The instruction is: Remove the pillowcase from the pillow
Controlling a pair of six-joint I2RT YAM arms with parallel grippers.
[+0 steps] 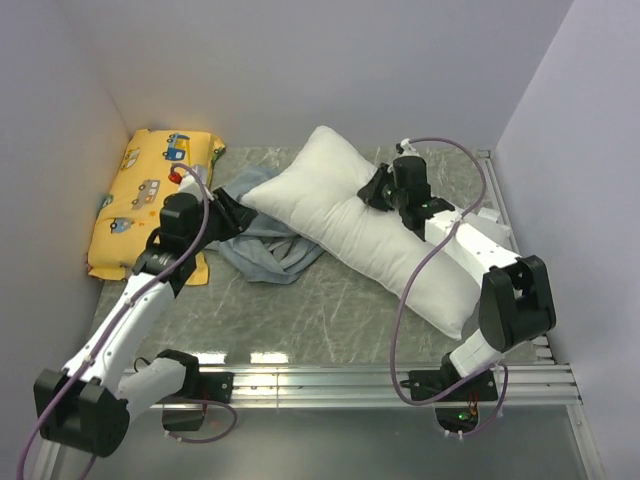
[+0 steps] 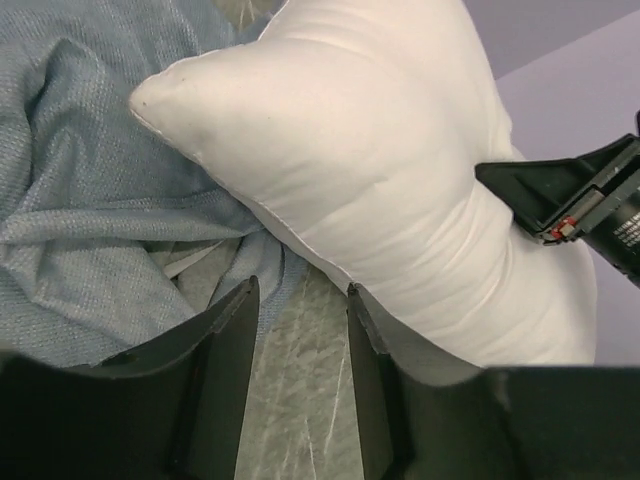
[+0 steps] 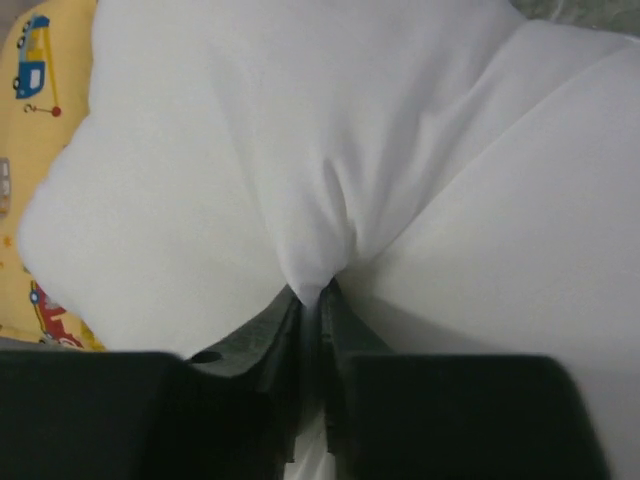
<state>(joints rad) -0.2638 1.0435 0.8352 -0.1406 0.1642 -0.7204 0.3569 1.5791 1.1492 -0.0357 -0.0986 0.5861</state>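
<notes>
The white pillow [image 1: 370,230] lies bare, diagonally across the table from the back centre to the front right. The grey-blue pillowcase [image 1: 262,247] lies crumpled on the table beside the pillow's left corner. My left gripper [image 1: 237,211] is open and empty, its jaws standing apart over bare table between the pillowcase [image 2: 90,200] and the pillow's corner [image 2: 360,180]. My right gripper [image 1: 377,190] is shut on a pinched fold of the pillow [image 3: 300,180] on its top face; it also shows in the left wrist view [image 2: 560,195].
A yellow cartoon-vehicle cushion [image 1: 150,200] lies at the back left against the wall. Walls close the left, back and right sides. A metal rail [image 1: 400,378] runs along the near edge. Marble-patterned table top [image 1: 300,310] shows in front of the pillow.
</notes>
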